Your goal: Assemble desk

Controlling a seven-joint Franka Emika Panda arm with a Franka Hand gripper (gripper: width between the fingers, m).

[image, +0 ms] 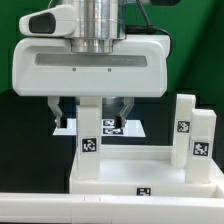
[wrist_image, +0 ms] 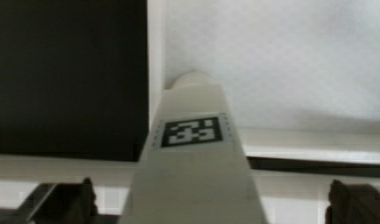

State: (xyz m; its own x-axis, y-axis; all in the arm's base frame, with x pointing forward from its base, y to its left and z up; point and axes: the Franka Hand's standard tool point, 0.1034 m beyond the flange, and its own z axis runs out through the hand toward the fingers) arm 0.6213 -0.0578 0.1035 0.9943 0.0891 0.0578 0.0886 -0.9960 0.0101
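One tray (image: pixel 150 175), white, rimmed, nearest in the exterior view. Three tagged legs upright on it: two (image: pixel 182 125) (image: pixel 201 140) at that view's right, one (image: pixel 91 135) under the claw (image: pixel 91 112). Claw wide open, fingers (wrist_image: pixel 62 200) straddling this leg (wrist_image: pixel 192 150), apart from it. Marker board (image: pixel 115 127) beyond.

No words, brands or numbers are showing anywhere. Only black-and-white square tags are appearing: on the upright leg (image: pixel 89 135), on two more legs (image: pixel 184 125) at the exterior view's right, on the tabletop (image: pixel 150 180) rim, and on the marker board (image: pixel 112 126).
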